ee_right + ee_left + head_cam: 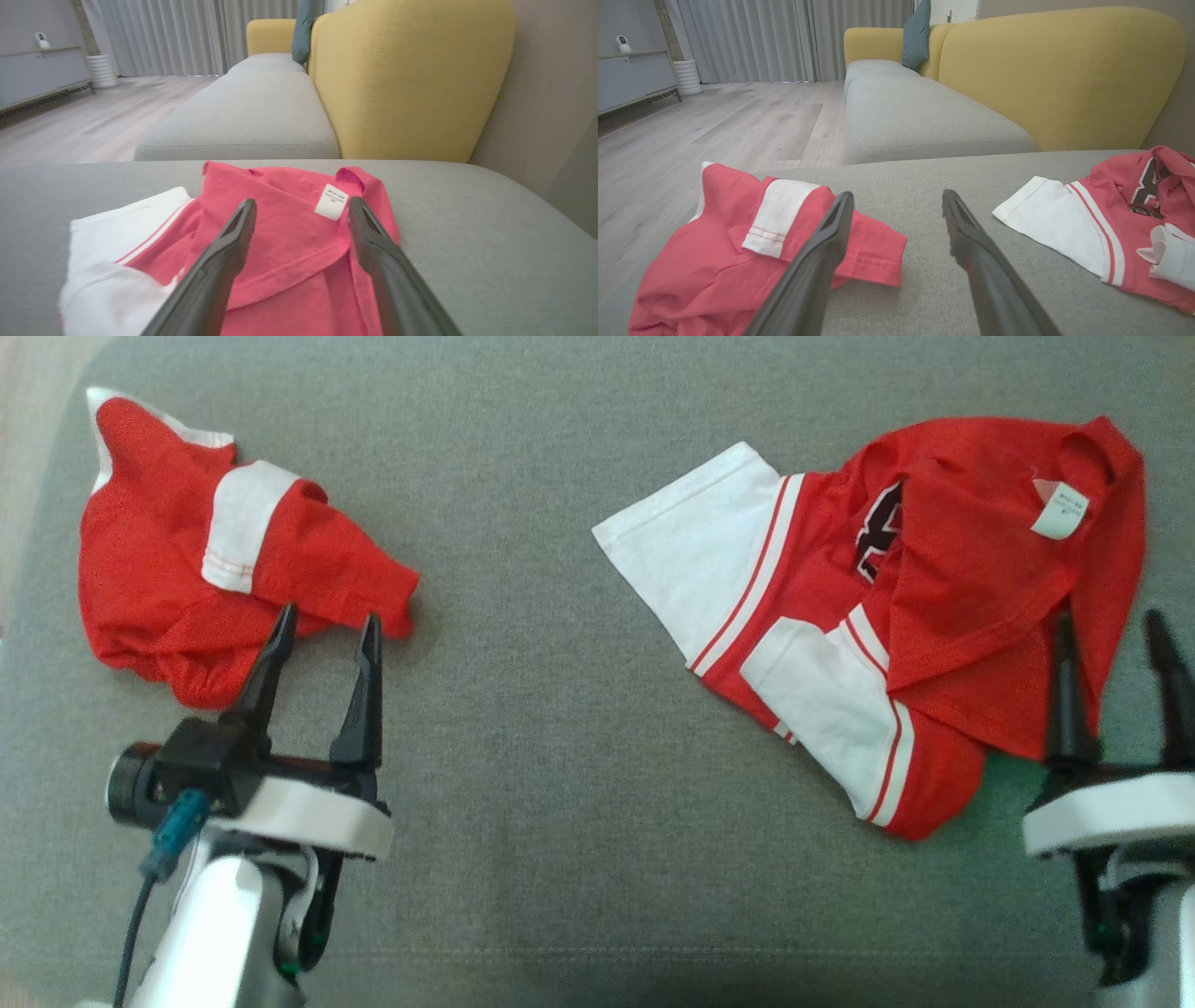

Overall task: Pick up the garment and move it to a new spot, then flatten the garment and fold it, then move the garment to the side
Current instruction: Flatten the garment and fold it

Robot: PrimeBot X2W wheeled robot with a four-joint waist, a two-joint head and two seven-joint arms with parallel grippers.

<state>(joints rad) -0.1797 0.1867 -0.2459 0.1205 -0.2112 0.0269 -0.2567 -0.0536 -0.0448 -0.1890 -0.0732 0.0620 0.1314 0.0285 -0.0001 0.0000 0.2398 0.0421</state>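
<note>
A red and white jersey-style garment (971, 579) lies crumpled on the right of the grey cushion (560, 756), its white sleeve pointing left and its neck label up. My right gripper (1109, 616) stands open at the garment's right edge, its left finger over the red cloth and nothing pinched; the right wrist view shows the fingers spread over the garment (280, 210) on either side of the label. A second red and white garment (159, 551) lies bunched at the far left. My left gripper (329, 616) is open at its near right edge, holding nothing.
The cushion's left edge drops to a wooden floor (691, 130). Beyond the cushion are another grey seat (915, 116) and a yellow backrest (1064, 70). Bare grey fabric lies between the two garments and along the front.
</note>
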